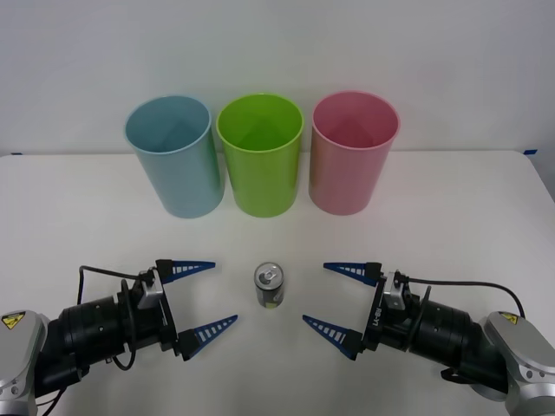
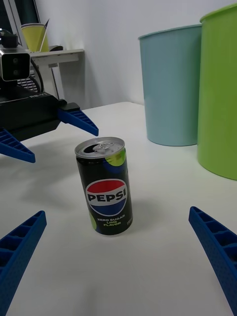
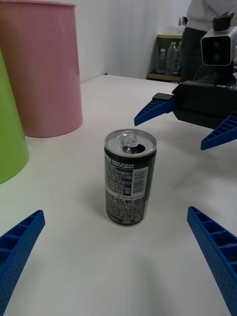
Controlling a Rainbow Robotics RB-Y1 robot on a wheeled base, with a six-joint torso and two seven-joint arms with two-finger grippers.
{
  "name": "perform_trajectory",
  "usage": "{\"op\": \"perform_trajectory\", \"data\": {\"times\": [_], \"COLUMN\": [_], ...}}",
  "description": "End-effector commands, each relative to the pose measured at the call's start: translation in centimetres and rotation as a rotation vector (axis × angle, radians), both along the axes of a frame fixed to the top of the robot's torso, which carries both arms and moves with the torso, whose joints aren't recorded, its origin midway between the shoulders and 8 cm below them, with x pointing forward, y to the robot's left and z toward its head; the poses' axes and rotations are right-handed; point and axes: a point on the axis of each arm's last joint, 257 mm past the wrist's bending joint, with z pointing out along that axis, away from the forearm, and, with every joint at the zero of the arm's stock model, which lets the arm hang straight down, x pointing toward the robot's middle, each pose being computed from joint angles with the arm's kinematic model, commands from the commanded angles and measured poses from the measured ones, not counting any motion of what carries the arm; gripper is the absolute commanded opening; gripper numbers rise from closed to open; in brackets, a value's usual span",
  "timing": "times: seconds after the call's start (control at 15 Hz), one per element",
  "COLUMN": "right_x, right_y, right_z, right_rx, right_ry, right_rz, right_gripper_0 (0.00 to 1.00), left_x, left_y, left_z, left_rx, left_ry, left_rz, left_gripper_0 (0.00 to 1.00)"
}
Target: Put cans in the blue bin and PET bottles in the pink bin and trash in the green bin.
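Can (image 1: 270, 285) upright btwn both grippers' spread fingers (image 1: 213, 328).

Pepsi can (image 2: 104, 186) stands upright on the white bench (image 2: 148, 266), tab end up, mouth open, label reading "Zero Sugar Lime Flavor". It sits ahead of the spread blue ribbed fingers (image 2: 213, 249) of the right gripper (image 2: 118, 261), touching neither. Beyond the can, the left gripper (image 2: 47, 132) faces it, its blue fingers apart, a small camera mounted on its black body. Blue bin (image 2: 170, 86) stands farther back, lime-green bin (image 2: 219, 94) just beside it, both upright on the bench
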Motion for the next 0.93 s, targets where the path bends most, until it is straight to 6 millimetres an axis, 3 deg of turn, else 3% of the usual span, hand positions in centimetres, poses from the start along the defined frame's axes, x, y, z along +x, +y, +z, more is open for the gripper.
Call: {"op": "perform_trajectory", "data": {"times": [0.07, 0.93], "right_x": [0.0, 0.0], "right_y": [0.0, 0.0], "right_z": [0.0, 0.0], "right_rx": [0.000, 0.000], "right_ry": [0.000, 0.000], "right_rz": [0.000, 0.000], "right_gripper_0": [1.00, 1.00], "left_x": [-0.2, -0.6], "left_y": [0.6, 2.9], "left_z": [0.0, 0.6], "left_rx": [0.015, 0.029], "left_ry": [0.006, 0.077], "left_rz": [-0.007, -0.006], "left_gripper_0": [1.00, 1.00]}}
